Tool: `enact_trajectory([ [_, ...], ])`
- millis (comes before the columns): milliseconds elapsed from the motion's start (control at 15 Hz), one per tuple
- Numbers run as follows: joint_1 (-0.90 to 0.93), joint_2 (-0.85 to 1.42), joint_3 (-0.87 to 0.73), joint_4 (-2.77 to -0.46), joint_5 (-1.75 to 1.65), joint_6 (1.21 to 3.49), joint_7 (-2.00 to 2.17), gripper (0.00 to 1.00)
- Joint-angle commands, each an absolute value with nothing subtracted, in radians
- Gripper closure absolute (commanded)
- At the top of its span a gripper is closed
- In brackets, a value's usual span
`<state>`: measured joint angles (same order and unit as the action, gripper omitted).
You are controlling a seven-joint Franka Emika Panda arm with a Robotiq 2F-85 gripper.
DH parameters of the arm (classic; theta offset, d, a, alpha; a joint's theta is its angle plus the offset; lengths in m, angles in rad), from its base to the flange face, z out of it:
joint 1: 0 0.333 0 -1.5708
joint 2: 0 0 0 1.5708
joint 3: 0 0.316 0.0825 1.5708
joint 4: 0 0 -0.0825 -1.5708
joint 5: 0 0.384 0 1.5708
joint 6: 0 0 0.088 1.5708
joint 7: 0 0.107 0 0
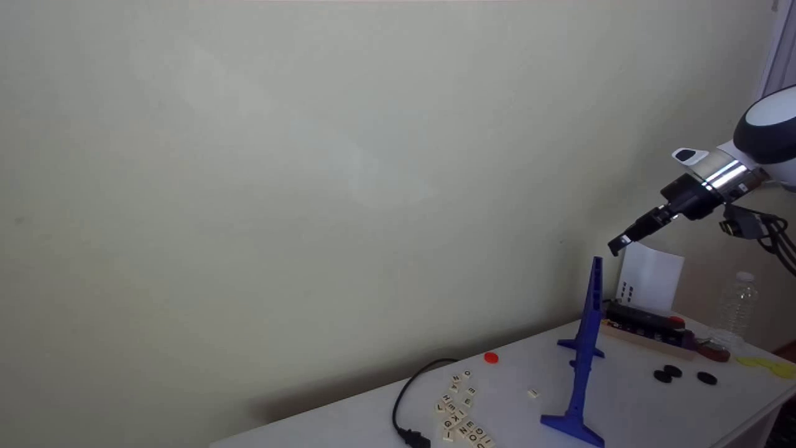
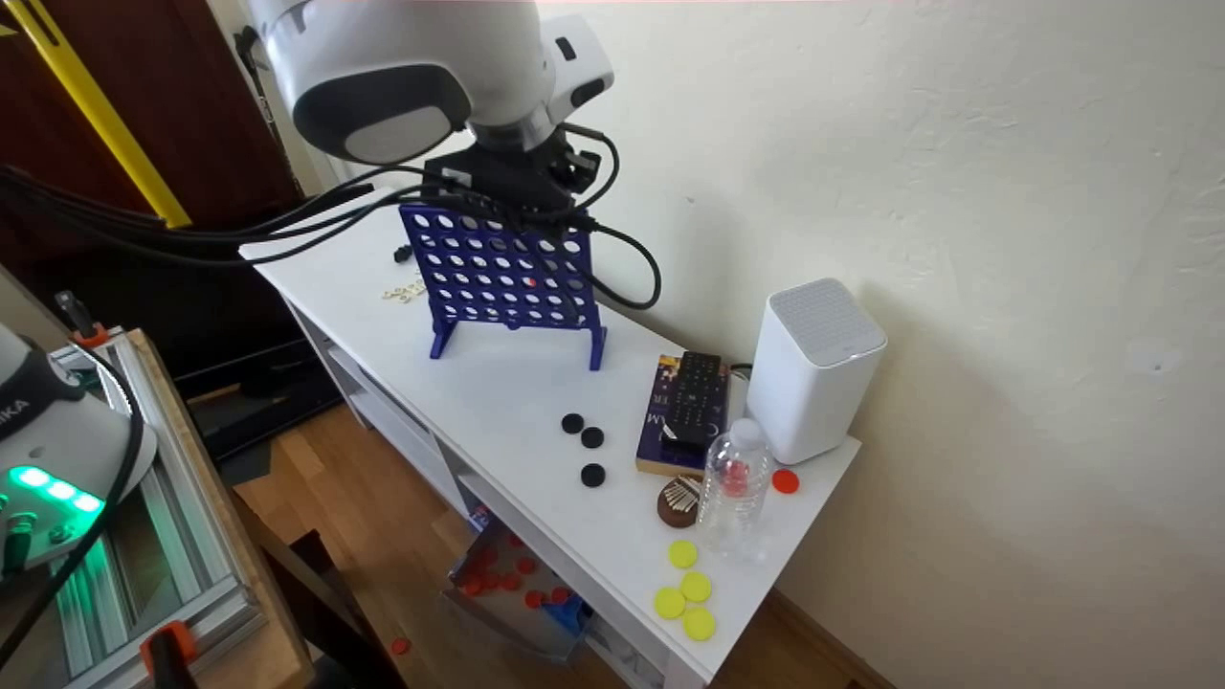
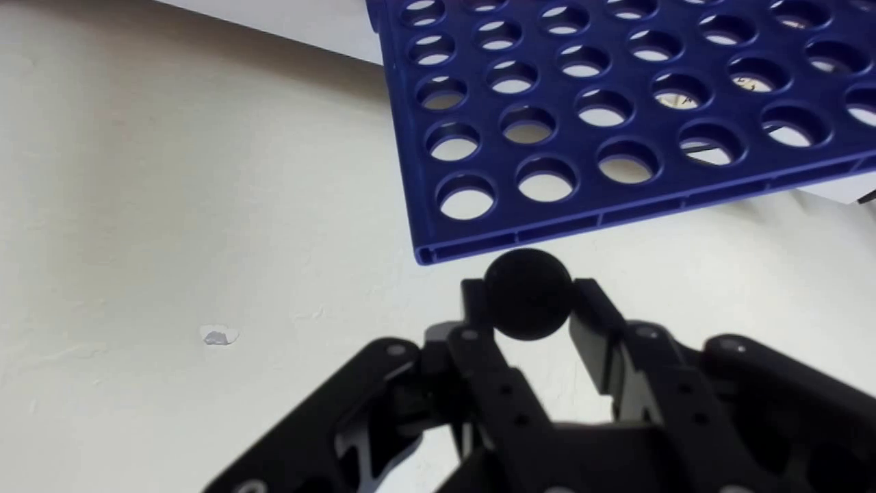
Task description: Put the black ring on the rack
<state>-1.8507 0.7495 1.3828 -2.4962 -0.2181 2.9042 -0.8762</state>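
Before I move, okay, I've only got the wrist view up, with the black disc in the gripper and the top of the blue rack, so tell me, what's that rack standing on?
Observer: In both exterior views, two feet, one at each end of the blue rack, rest on the white table.
Operator: Okay, and am I pointing straight down?
Observer: No, in an exterior view the gripper points down at a slant.
Operator: Are there more like my black disc?
Observer: Yes, three loose black ones lie on the table.
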Motion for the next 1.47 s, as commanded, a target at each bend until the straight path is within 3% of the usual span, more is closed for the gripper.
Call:
enact_trajectory([
  [0, -1.834, 0.783, 1.377, -2.47, -0.232, 2.869, -0.883, 0.9],
  [733, -1.774, 0.798, 1.328, -2.429, -0.208, 2.863, -0.862, 0.9],
  [800, -1.791, 0.777, 1.336, -2.456, -0.223, 2.893, -0.868, 0.65],
  [1067, -1.784, 0.783, 1.331, -2.451, -0.222, 2.891, -0.865, 0.65],
  [1133, -1.784, 0.783, 1.331, -2.45, -0.222, 2.891, -0.865, 0.9],
  [1400, -1.793, 0.798, 1.334, -2.451, -0.226, 2.905, -0.877, 0.9],
])
